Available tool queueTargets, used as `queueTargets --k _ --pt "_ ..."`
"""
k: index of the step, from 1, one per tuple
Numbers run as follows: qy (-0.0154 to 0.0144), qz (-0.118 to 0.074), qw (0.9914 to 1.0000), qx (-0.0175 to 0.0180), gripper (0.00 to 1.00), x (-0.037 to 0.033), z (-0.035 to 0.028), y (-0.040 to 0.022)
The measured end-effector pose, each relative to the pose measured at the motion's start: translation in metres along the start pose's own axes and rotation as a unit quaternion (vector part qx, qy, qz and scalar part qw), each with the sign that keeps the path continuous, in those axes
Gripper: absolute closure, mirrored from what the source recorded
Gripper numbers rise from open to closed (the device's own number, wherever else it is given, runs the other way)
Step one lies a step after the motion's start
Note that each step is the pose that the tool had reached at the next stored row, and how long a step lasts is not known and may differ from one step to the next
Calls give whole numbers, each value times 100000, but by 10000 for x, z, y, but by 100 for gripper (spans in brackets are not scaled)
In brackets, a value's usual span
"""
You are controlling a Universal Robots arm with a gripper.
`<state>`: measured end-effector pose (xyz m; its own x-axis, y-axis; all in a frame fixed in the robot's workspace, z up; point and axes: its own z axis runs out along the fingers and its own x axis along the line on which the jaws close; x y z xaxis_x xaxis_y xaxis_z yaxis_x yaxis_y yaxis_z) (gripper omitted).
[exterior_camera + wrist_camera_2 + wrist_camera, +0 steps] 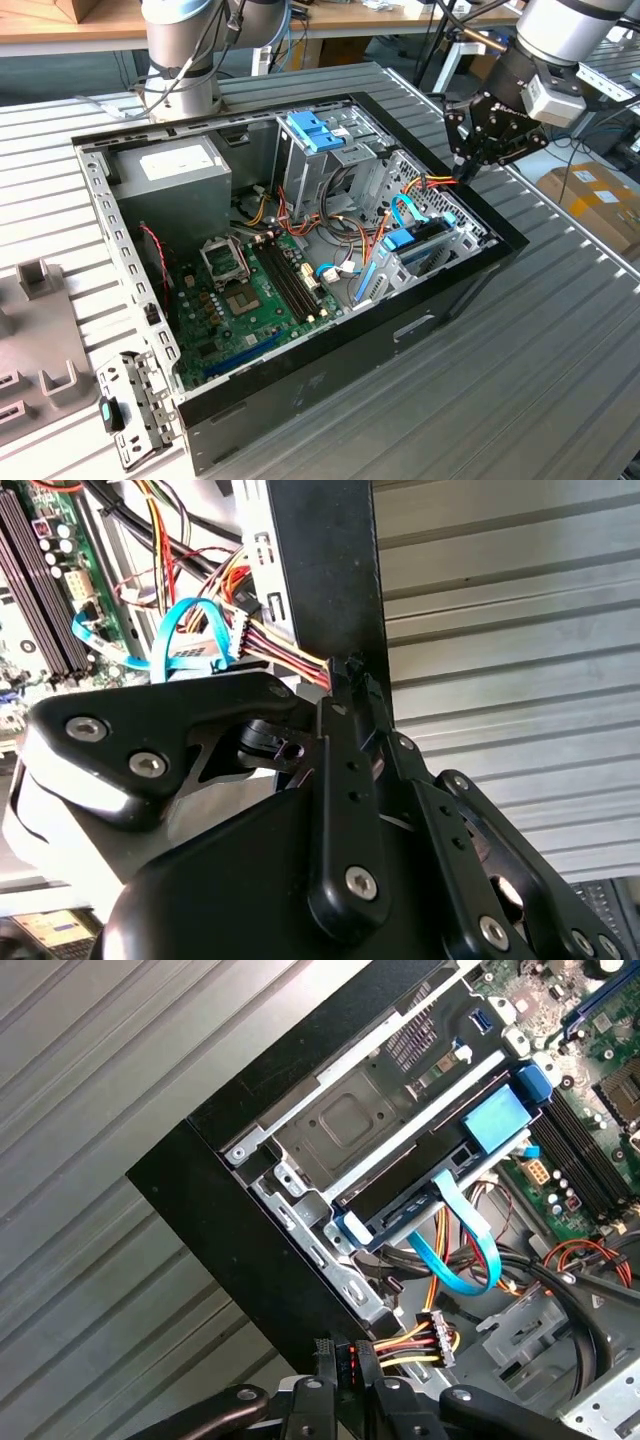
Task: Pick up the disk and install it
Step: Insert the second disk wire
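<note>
The disk (395, 1222) lies flat as a dark slab in a blue-railed carrier, low in the drive bay at the front corner of the open computer case (300, 390). In the exterior view the disk (420, 245) has a blue data cable (465, 1250) looping off its end. My gripper (463, 172) hangs over the case's rim on the exterior view's right. In both wrist views the gripper (345, 1355) (347, 670) is shut on the red, yellow and black wires (400, 1345) of a small black power connector, which run back into the case.
Inside the case are a green motherboard (250, 290), a grey power supply box (170, 165) and a metal cage with a blue top (315, 130). The arm's base (180, 60) stands behind the case. Grey fixtures (40, 340) lie at the left and a cardboard box (590, 190) at the right.
</note>
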<state>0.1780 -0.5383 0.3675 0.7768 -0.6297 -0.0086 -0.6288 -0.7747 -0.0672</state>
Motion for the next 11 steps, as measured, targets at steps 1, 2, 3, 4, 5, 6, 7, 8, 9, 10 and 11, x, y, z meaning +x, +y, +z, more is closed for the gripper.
queueTargets --k 1,2,3,4,5,6,7,8,9,10,11 --pt "-8 -431 99999 15 79 0 1 0" --pt "-22 -1109 99994 33 79 0 1 0" --pt "-27 -1420 99990 39 79 0 1 0" --pt "-32 -1445 99990 40 79 0 1 0" --pt "-34 -1460 99989 41 79 0 1 0" --pt "-35 -1467 99989 42 79 0 1 0" --pt "-38 -1471 99989 43 79 0 1 0" --pt "-37 -1473 99989 40 79 0 -11 0" --pt "-44 -1478 99989 48 79 0 -15 0" --pt "-45 -1496 99989 49 79 0 -15 -1" --pt "-27 -1711 99985 53 79 0 -14 -1"
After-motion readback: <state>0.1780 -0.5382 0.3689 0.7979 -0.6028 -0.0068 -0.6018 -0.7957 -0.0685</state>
